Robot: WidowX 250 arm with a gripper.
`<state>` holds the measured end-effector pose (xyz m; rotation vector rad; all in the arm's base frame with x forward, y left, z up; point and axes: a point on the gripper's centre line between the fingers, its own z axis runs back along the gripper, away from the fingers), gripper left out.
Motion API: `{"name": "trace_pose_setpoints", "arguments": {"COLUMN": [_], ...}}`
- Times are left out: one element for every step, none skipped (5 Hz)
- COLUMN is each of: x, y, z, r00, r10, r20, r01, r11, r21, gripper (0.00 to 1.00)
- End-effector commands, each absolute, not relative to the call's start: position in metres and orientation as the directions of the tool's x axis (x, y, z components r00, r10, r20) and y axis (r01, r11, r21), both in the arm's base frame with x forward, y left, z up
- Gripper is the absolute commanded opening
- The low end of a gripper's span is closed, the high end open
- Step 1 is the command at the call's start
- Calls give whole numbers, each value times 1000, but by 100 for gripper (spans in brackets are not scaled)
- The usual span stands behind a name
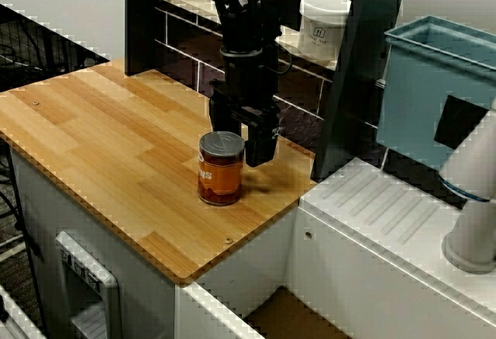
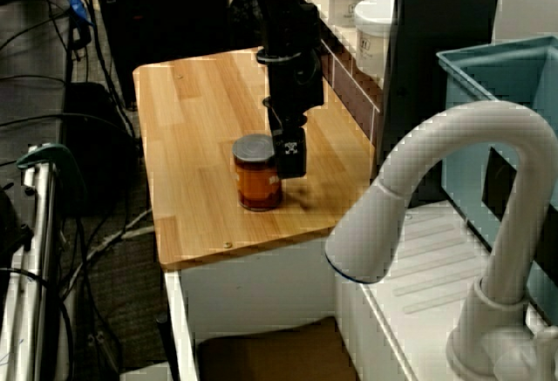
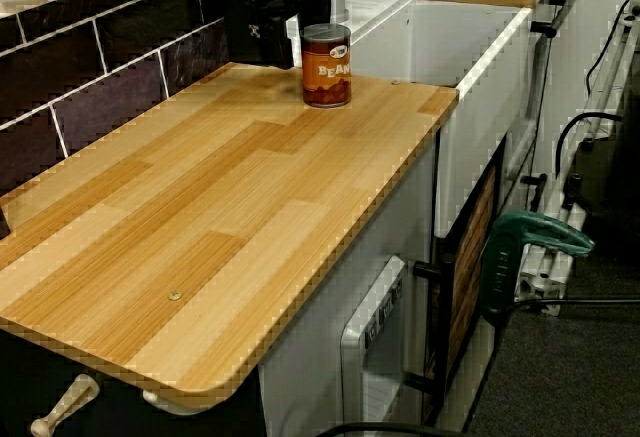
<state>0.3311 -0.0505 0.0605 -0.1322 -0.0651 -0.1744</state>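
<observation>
While it hangs low over the wooden counter (image 1: 116, 137), the black gripper (image 1: 256, 149) sits just beside the can of beans (image 1: 221, 168), on the wall side. Its fingers are apart. The can stands up straight on the counter, near the end by the white sink top (image 1: 387, 215). A white tub (image 1: 324, 25) sits on the shelf behind the counter.

Looking from the side, you see the black gripper (image 2: 288, 167) hanging upright over the wooden bench (image 2: 192, 119). Its fingers (image 2: 292, 156) are just beside the grey-lidded orange can (image 2: 257, 179), on the tiled-wall side. A white faucet (image 2: 453, 132) arches across your foreground, with a teal bin (image 2: 475, 93) behind it.
</observation>
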Motion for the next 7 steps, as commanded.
{"name": "trace_pose_setpoints", "arguments": {"x": [314, 305, 296, 289, 282, 277, 275], "y": [-43, -38, -30, -20, -11, -3, 2], "z": [72, 76, 79, 83, 87, 87, 92], "r00": [978, 977, 977, 978, 978, 978, 977], "r10": [-179, -184, -189, -184, -187, -188, -193], "r20": [103, 110, 103, 96, 92, 88, 86], "r01": [191, 197, 201, 197, 200, 200, 206], "r11": [975, 973, 970, 968, 966, 965, 962], "r21": [-116, -121, -134, -156, -162, -169, -181], "gripper": [100, 100, 100, 100, 100, 100, 100]}}
